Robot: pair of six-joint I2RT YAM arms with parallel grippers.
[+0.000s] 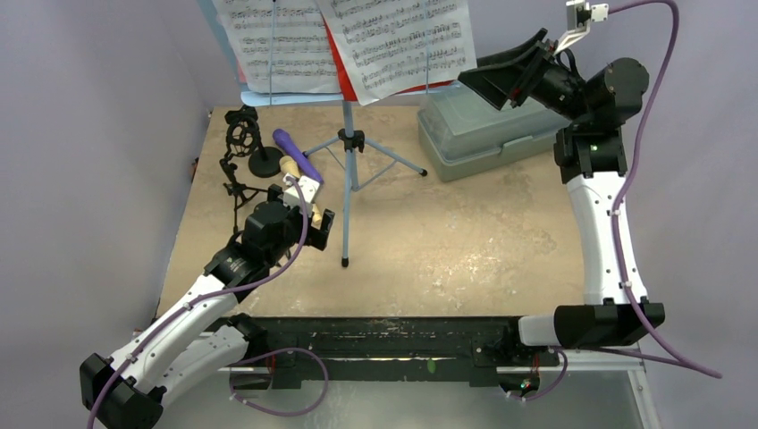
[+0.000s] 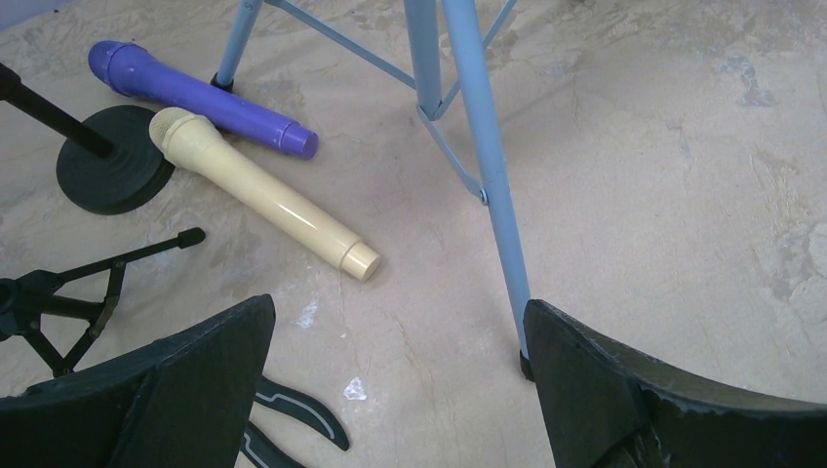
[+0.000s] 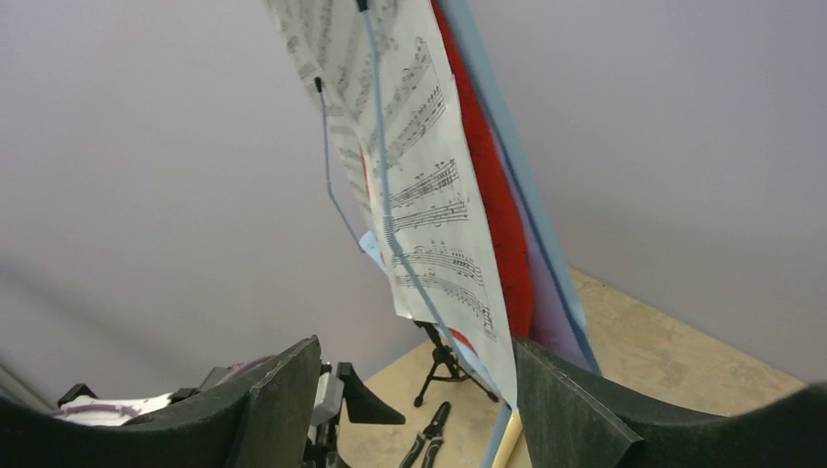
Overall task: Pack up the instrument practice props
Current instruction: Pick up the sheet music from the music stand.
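The pale-blue tripod music rack (image 1: 350, 141) stands at the back with white sheet-music pages (image 1: 402, 40) on it. In the right wrist view a white page (image 3: 429, 205) hangs in front of a red page (image 3: 492, 195) and a lavender one (image 3: 558, 312). My right gripper (image 1: 509, 71) is open and raised at the pages' right edge; I cannot tell whether it touches them. The purple microphone (image 2: 200, 97) and tan microphone (image 2: 263, 190) lie beside the round-base holder (image 2: 112, 171) and the tripod holder (image 2: 59, 292). My left gripper (image 2: 400, 390) is open and empty, well above the table beside a rack leg (image 2: 488, 166).
The translucent grey-green lidded box (image 1: 487, 134) sits shut at the back right, below my right gripper. Black-handled pliers (image 2: 293, 419) lie on the table by my left finger. Grey walls close in the left, back and right sides.
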